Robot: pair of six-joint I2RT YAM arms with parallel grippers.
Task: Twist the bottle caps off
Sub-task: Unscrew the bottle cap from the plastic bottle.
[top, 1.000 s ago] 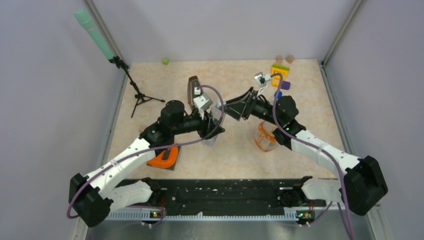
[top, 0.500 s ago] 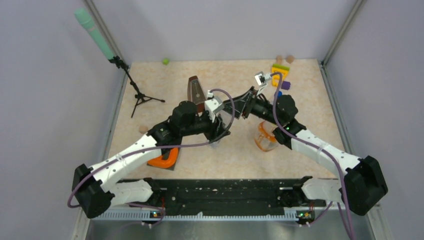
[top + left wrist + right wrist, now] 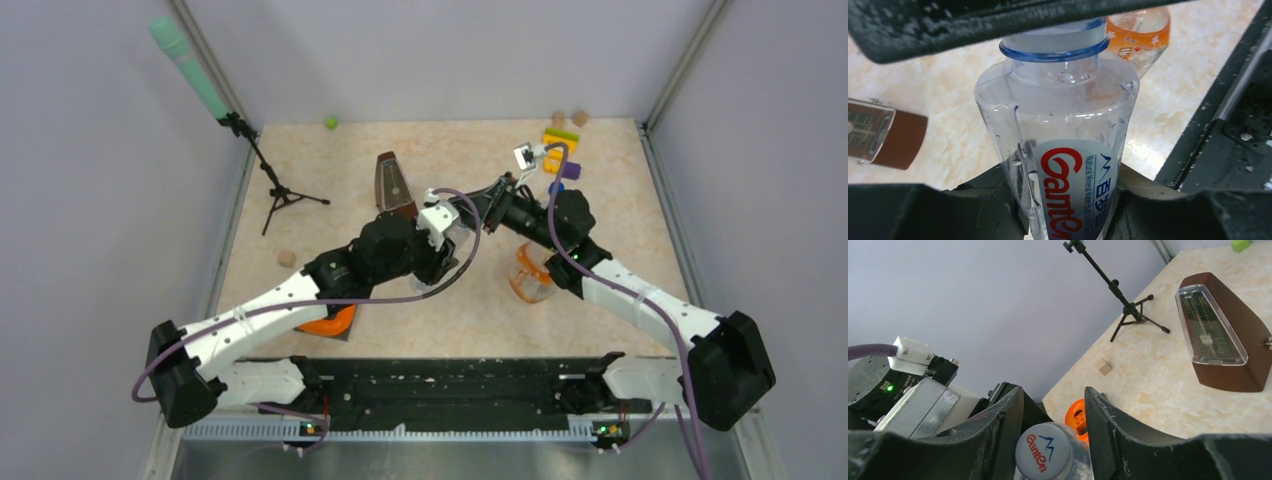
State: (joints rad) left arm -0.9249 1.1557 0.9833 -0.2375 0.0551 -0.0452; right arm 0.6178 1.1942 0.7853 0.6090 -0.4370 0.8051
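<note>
- Labelled bottle (image 3: 1058, 110): clear ribbed plastic with a blue neck ring and a glossy label in red and blue print. It is held upright in the air near the middle of the table (image 3: 470, 320). I can see the marbled beige tabletop straight through its walls.
- Left gripper (image 3: 1068, 210): the black, scuffed fingers are closed against both sides of the bottle at label height. I read this as a firm hold.
- Cap (image 3: 1043, 454): a pale round disc with a printed logo, on the bottle.
- Right gripper (image 3: 1053, 440): partly open, with one finger on each side of the cap. One finger looks to be touching and there is a sliver of gap at the other, so I cannot tell whether it is clamped.
- In the left wrist view a right finger crosses the frame and hides the cap.
- In the overhead view both wrists cover the bottle.
- Orange-tinted bottle (image 3: 530, 278): squat, just beside the right forearm. I cannot make out its contents or its top.
- Metronome (image 3: 1223, 335): a brown tapered case with a clear front window, behind the bottle.
</note>
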